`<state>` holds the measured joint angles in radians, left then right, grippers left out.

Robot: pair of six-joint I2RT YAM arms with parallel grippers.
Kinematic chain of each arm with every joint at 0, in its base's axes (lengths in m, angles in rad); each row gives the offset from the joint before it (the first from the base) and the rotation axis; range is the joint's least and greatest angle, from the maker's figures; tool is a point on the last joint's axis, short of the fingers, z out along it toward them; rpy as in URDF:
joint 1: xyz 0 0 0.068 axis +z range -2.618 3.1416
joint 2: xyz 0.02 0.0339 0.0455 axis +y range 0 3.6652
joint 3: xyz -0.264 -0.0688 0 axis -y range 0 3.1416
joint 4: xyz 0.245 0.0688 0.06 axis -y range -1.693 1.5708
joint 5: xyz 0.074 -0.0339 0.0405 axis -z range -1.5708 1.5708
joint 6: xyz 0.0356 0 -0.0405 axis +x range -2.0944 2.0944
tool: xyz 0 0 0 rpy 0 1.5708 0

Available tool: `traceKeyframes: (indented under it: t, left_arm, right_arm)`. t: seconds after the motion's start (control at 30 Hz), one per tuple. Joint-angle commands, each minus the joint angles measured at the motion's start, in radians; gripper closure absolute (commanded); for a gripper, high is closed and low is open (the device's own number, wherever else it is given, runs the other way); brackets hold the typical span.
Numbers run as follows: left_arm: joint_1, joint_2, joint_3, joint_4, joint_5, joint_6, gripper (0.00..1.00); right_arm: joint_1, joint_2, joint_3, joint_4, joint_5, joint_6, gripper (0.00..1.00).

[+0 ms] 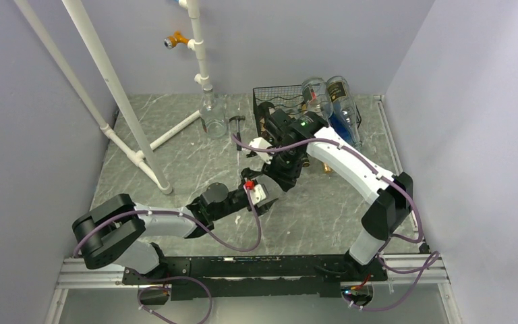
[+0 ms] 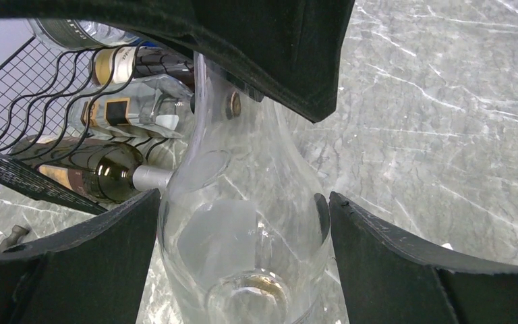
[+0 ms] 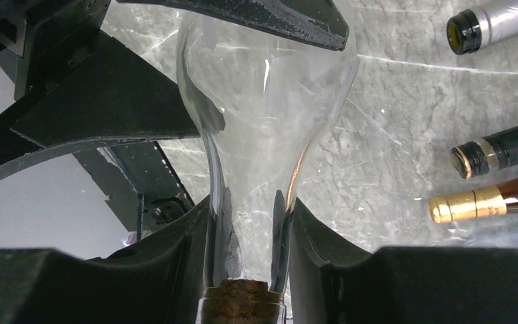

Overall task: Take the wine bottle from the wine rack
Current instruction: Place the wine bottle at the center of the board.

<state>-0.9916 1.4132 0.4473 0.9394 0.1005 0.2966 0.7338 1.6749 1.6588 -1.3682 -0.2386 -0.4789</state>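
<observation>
Top external: grey marbled table (image 1: 189, 158), lilac walls (image 1: 34, 101); left end effector (image 2: 244, 199) and right end effector (image 3: 251, 209) both pinch one clear bottle (image 3: 263, 101).

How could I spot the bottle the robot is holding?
Find the black wire wine rack at the table's far side. Just in front, the left gripper and right gripper clasp one wine bottle. Unlike the racked bottles, it is bare clear glass with a cork.

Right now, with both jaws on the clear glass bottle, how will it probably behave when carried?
The clear bottle looks empty, so probably light. Its smooth rounded glass may slip in the left jaws at the wide body; the right jaws at the narrow neck near the cork likely hold firmer. Glass: a knock could crack it.
</observation>
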Motion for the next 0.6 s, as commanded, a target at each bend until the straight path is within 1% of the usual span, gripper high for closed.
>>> traceKeyframes:
  t: [0.0, 0.1, 0.2, 0.4, 0.57]
  left_arm:
    - [0.001, 0.007, 0.019, 0.211, 0.028, -0.022, 0.28]
    - [0.005, 0.002, -0.002, 0.237, 0.012, -0.031, 0.29]
    - [0.007, -0.012, -0.027, 0.256, -0.004, -0.035, 0.29]
    - [0.013, -0.037, -0.067, 0.276, -0.029, -0.044, 0.28]
    - [0.017, -0.059, -0.105, 0.302, -0.048, -0.059, 0.28]
  right_arm:
    - [0.057, -0.008, 0.072, 0.021, -0.077, -0.022, 0.81]
    - [0.071, 0.008, 0.101, 0.025, -0.077, -0.018, 0.77]
    - [0.079, 0.029, 0.136, 0.026, -0.081, -0.013, 0.76]
    - [0.096, 0.067, 0.173, 0.029, -0.097, -0.005, 0.67]
    - [0.096, 0.094, 0.218, 0.023, -0.148, -0.006, 0.58]
